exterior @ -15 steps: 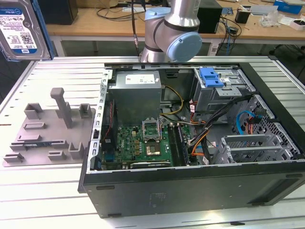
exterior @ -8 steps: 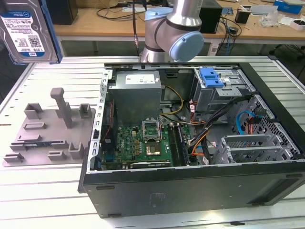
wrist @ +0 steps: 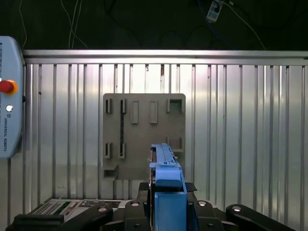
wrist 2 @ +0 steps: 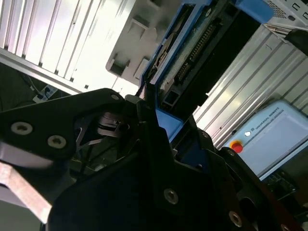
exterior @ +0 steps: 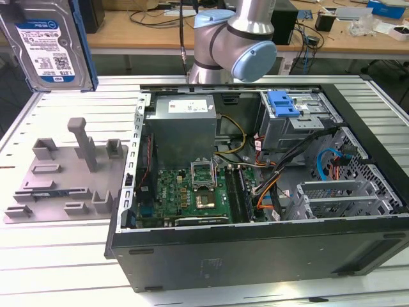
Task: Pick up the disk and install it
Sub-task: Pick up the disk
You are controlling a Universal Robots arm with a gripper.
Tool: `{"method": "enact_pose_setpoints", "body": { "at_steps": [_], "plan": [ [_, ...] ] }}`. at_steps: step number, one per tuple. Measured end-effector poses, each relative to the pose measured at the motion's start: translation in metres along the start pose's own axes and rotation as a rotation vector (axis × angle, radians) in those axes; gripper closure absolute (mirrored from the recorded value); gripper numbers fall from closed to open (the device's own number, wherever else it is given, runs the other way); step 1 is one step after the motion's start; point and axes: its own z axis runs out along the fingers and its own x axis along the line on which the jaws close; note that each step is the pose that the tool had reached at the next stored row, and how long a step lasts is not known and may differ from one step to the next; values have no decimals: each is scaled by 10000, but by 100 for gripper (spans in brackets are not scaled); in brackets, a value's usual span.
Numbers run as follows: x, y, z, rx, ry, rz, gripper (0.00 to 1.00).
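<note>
The disk, silver metal with a blue-and-white label and a blue plastic bracket, hangs high at the exterior view's upper left, above the table. In the first wrist view the disk stands edge-on between the black fingers of my gripper, which is shut on its blue bracket. The second wrist view shows the same grip: the gripper clamps the bracket end of the disk. Far below it lies the grey fixture tray.
The grey fixture tray with upright posts lies on the slatted table at the exterior view's left. The open computer case fills the middle and right, with a drive cage and its blue handle. A teach pendant lies beside the table.
</note>
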Motion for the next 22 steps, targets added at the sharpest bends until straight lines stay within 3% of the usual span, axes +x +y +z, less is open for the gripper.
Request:
{"method": "enact_pose_setpoints", "body": {
  "at_steps": [22],
  "plan": [
    [513,-749,-9,-118,-2,-4,63]
  ]
}}
